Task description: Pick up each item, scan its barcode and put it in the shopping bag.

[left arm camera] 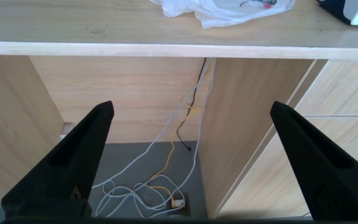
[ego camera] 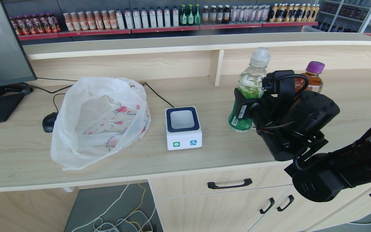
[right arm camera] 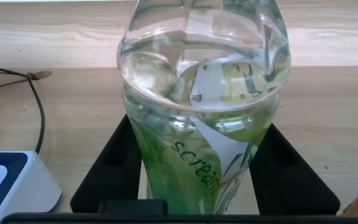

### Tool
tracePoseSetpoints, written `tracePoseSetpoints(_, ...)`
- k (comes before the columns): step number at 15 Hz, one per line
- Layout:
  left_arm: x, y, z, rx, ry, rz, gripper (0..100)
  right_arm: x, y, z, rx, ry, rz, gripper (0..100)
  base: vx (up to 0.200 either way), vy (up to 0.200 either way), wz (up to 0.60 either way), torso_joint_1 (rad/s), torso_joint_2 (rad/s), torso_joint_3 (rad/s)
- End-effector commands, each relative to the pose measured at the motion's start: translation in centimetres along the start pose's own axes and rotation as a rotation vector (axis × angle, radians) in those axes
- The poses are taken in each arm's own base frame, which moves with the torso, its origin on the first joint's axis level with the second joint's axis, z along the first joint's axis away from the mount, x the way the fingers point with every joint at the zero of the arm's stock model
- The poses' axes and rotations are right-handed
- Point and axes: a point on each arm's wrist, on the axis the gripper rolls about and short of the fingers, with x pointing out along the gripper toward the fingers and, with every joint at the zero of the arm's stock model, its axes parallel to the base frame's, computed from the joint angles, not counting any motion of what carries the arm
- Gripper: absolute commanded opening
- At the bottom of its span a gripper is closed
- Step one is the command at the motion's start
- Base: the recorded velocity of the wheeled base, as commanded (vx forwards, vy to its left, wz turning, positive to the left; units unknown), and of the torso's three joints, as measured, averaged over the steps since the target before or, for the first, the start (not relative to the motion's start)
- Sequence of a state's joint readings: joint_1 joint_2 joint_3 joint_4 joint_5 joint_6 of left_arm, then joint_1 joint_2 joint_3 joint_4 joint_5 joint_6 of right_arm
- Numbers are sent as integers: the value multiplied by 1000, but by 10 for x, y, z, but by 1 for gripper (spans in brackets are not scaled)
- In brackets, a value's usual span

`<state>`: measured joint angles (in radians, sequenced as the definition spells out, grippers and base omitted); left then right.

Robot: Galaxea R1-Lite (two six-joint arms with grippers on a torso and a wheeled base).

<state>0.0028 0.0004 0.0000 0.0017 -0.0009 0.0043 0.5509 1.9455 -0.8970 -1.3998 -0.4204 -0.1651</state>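
A clear bottle with a green label [ego camera: 249,93] stands upright on the wooden counter [ego camera: 224,148], right of the white barcode scanner [ego camera: 183,128]. My right gripper [ego camera: 246,108] is shut on the bottle [right arm camera: 197,124] around the middle of its body, one black finger [right arm camera: 114,165] on each side. The scanner's corner [right arm camera: 5,186] lies close beside it. The white plastic shopping bag [ego camera: 98,119] lies open left of the scanner. A brown bottle with a purple cap [ego camera: 314,75] stands behind my right arm. My left gripper [left arm camera: 191,162] hangs open out past the counter's front edge, holding nothing.
A monitor [ego camera: 2,48] and a black mouse [ego camera: 48,122] occupy the counter's left end. A raised wooden ledge [ego camera: 204,45] runs along the back. Drawers with black handles [ego camera: 229,184] are under the counter. Loose cables [left arm camera: 160,180] lie in the open bay beneath.
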Motion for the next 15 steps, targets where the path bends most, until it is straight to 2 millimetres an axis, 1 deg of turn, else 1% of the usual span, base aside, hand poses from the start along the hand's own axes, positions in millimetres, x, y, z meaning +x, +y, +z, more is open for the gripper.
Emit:
tracePoseSetpoints(1,0,0,0,0,-1,1,100,-1,0,6,8,-17,0,0,0,0,0,0,0,0)
tracePoseSetpoints(4,0,0,0,0,-1,0,100,-4,0,12,16,-29,4,0,0,0,0,0,0,0)
tracePoseSetpoints(7,0,0,0,0,-1,1,100,-10,6,22,34,-48,27,0,0,0,0,0,0,0)
tracePoseSetpoints(9,0,0,0,0,-1,1,100,-16,8,37,54,-77,39,0,0,0,0,0,0,0)
tracePoseSetpoints(11,0,0,0,0,-1,1,100,-24,3,50,66,-100,37,0,0,0,0,0,0,0)
tracePoseSetpoints(12,0,0,0,0,-1,0,100,-26,1,53,69,-102,37,0,0,0,0,0,0,0)
tracePoseSetpoints(13,0,0,0,0,-1,1,100,-36,-6,59,68,-104,37,0,0,0,0,0,0,0)
tracePoseSetpoints(14,0,0,0,0,-1,1,100,-46,-9,61,65,-93,44,0,0,0,0,0,0,0)
tracePoseSetpoints(15,0,0,0,0,-1,1,100,-58,-9,65,70,-89,64,0,0,0,0,0,0,0)
